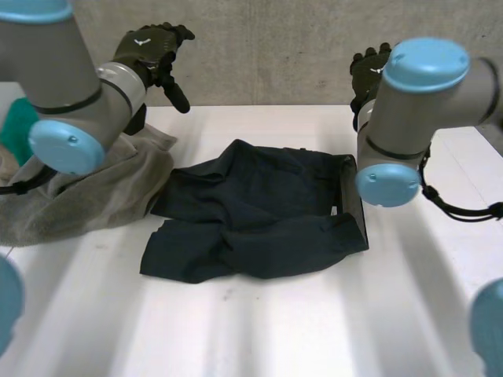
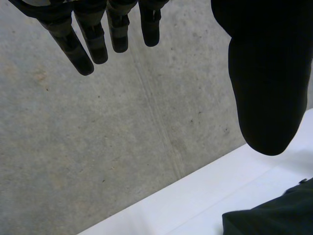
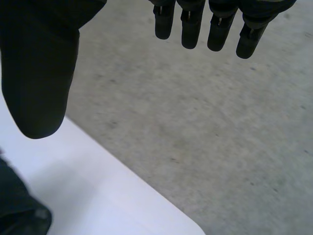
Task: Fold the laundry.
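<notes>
- a white table point(image 1: 259, 330) is seen across the lower part of the head view; faint pale bands are seen along its surface, and a rounded corner of it is shown in the right wrist view.
- a grey concrete wall point(image 1: 275, 55) is seen behind the table's far edge; a thin upright seam is marked on it.
- a grey cloth point(image 1: 94, 196) is laid crumpled on the left part of the table.
- a teal thing point(image 1: 17, 129) is seen just behind the grey cloth, partly hidden; what it is cannot be told.
</notes>
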`<control>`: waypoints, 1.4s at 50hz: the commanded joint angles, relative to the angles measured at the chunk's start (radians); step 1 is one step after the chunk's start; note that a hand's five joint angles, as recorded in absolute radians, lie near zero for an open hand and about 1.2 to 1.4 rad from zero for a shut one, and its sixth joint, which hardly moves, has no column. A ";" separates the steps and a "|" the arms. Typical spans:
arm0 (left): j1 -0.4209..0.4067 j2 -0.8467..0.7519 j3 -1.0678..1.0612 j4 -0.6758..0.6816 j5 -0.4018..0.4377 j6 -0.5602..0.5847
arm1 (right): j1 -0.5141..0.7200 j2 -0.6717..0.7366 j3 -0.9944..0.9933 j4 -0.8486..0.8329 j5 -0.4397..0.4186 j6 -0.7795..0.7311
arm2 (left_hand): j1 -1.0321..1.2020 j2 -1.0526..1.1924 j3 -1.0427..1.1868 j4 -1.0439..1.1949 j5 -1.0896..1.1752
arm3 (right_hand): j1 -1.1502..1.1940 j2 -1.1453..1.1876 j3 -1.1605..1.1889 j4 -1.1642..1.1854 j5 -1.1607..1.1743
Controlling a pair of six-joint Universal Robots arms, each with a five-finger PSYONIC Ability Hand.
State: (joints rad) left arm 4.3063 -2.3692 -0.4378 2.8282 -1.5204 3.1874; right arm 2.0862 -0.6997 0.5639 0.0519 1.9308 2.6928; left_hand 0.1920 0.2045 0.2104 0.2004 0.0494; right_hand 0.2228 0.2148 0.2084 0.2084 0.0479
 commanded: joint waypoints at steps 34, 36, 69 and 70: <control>-0.008 0.291 -1.083 0.048 0.080 0.327 | -0.031 -0.465 1.061 -0.011 -0.624 -0.292 | 0.163 0.151 0.145 0.155 0.132 | 0.172 0.180 0.186 0.186 0.172; -0.011 0.266 -1.050 0.060 0.054 0.330 | -0.031 -0.440 1.055 -0.084 -0.615 -0.284 | 0.136 0.123 0.118 0.128 0.104 | 0.163 0.171 0.178 0.178 0.164; -0.065 0.168 -0.564 0.065 -0.142 0.312 | -0.048 -0.270 0.758 -0.327 -0.429 -0.179 | 1.204 1.192 1.186 1.196 1.172 | 1.174 1.181 1.188 1.188 1.174; -0.066 0.201 -0.568 0.065 -0.141 0.303 | -0.049 -0.294 0.754 -0.298 -0.424 -0.168 | 1.204 1.192 1.186 1.196 1.172 | 1.174 1.181 1.188 1.188 1.174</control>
State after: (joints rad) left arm 4.2516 -2.3471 -0.9659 2.8865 -1.6666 3.5380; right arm 2.0416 -0.8642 1.3200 -0.3291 1.4638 2.4581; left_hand 1.1724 1.1960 1.1671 1.1904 0.9771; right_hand 1.0727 1.1691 1.1730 1.1939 0.9980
